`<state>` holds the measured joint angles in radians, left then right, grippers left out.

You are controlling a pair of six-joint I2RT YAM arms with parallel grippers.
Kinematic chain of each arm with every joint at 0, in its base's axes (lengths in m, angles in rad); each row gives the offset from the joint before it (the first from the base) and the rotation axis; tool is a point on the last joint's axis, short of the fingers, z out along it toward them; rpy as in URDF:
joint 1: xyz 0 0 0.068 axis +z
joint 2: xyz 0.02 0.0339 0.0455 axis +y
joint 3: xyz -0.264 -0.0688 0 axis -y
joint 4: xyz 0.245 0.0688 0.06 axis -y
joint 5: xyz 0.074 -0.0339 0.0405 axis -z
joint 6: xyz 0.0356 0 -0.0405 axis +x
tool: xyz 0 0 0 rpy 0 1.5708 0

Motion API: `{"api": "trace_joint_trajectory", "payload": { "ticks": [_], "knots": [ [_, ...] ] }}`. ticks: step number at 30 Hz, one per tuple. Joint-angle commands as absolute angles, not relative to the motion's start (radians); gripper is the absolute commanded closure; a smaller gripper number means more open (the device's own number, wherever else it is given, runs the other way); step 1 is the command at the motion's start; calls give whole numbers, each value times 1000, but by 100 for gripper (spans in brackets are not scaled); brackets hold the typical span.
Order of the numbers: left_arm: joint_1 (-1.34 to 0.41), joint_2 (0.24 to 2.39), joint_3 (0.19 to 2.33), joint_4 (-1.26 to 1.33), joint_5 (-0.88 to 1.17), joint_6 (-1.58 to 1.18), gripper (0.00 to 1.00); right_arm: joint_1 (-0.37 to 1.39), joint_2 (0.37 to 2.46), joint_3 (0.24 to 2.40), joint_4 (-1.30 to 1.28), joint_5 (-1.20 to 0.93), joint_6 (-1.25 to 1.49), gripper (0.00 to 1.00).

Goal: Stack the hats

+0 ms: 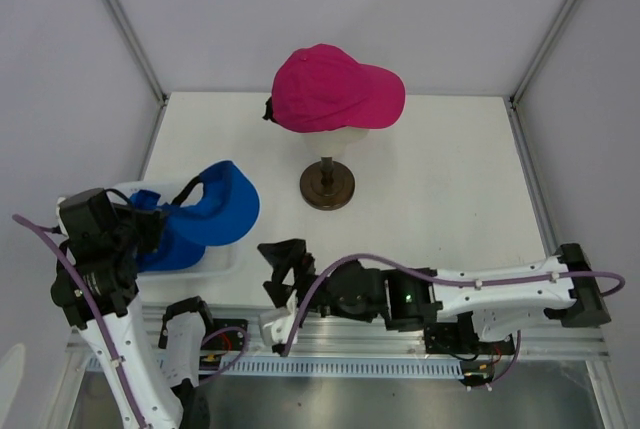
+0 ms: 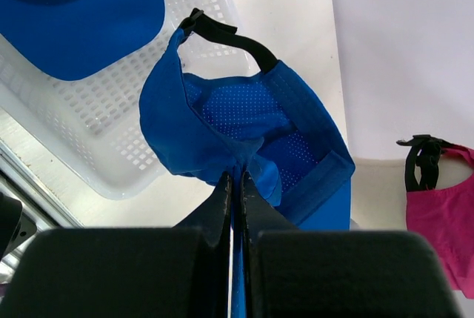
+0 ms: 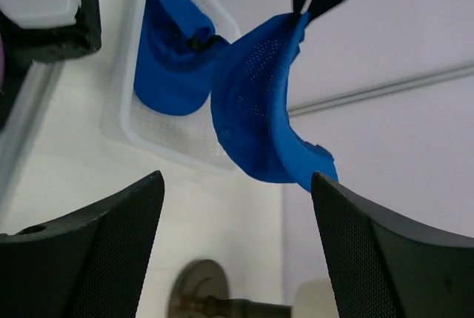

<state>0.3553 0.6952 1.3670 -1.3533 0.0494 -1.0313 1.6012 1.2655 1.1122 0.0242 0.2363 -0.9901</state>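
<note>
A magenta-pink hat (image 1: 335, 89) sits on the cream mannequin head. My left gripper (image 1: 152, 217) is shut on the fabric edge of a royal blue hat (image 1: 218, 205) and holds it up, hanging over the right part of the white mesh basket (image 1: 225, 265). In the left wrist view the closed gripper (image 2: 235, 181) pinches this blue hat (image 2: 244, 133), whose inside and black strap show. A second blue hat (image 1: 165, 247) lies in the basket; it also shows in the right wrist view (image 3: 167, 58). My right gripper (image 1: 285, 271) is open and empty, just right of the basket.
The mannequin head stands on a brown stand (image 1: 327, 185) at the table's middle back. The right wrist view shows the held blue hat (image 3: 255, 110), the basket (image 3: 185, 151) and the stand's base (image 3: 198, 299). Grey walls enclose the table.
</note>
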Motion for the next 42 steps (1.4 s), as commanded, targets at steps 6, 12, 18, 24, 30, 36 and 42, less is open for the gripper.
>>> {"api": "trace_joint_trajectory", "payload": {
  "ticks": [6,12,18,24,30,36,42],
  "knots": [
    [336,698,1361,-1460,29,-1062,99,1629,1374,1124,254,383,-1356,17],
    [336,686,1328,-1459,37,-1058,99,1605,1474,1195,275,384,-1454,18],
    [322,675,1331,-1460,38,-1055,99,1577,1548,1238,305,339,-1474,27],
    [305,660,1335,-1459,15,-1051,99,1525,1594,1319,242,298,-1414,56],
    [301,632,1313,-1416,18,-1003,99,1479,1614,1365,263,233,-1327,100],
    [279,618,1350,-1338,35,-858,86,1413,1542,1457,129,99,-930,100],
    [275,626,1480,-1295,-108,-737,1,1309,1318,1394,104,-82,-511,100]
  ]
}}
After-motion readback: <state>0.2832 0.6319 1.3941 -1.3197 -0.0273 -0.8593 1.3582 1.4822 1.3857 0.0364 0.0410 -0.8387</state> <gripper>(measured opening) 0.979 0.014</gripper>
